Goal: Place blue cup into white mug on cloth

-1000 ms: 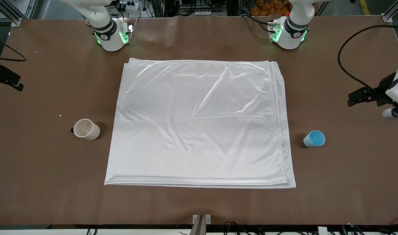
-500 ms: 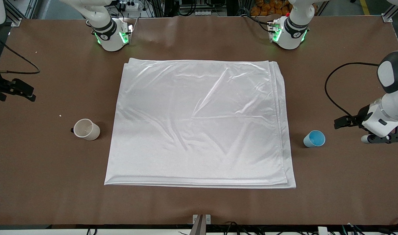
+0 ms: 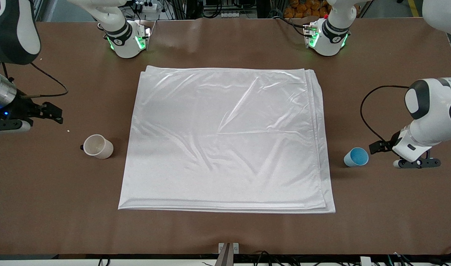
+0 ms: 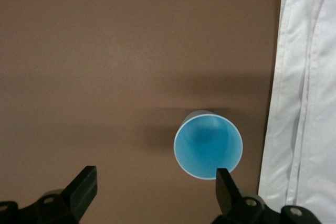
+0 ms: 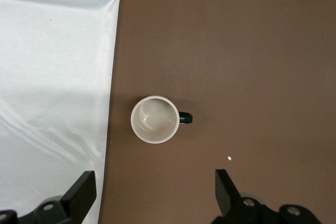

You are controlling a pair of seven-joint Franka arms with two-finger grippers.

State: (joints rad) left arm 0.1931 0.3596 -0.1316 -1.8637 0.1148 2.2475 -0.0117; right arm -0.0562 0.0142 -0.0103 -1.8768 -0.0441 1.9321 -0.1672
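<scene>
The blue cup (image 3: pixel 356 157) stands upright on the bare brown table, just off the cloth's (image 3: pixel 225 140) edge toward the left arm's end. My left gripper (image 3: pixel 416 163) hangs open over the table beside it; in the left wrist view the blue cup (image 4: pixel 208 144) sits by one fingertip (image 4: pixel 226 184) of the left gripper (image 4: pixel 156 188). The white mug (image 3: pixel 97 146) stands upright off the cloth toward the right arm's end. My right gripper (image 3: pixel 9 125) is open over the table near it, with the white mug (image 5: pixel 155 120) ahead of the right gripper (image 5: pixel 153 186).
A small white crumb (image 3: pixel 68 130) lies on the table near the mug. Black cables (image 3: pixel 366 111) loop from each wrist. The arm bases (image 3: pixel 127 40) stand past the cloth's edge that is farthest from the front camera.
Both arms have swung in from the table ends. The left gripper came down beside the blue cup; the right gripper moved toward the mug. Cup, mug and cloth have not moved.
</scene>
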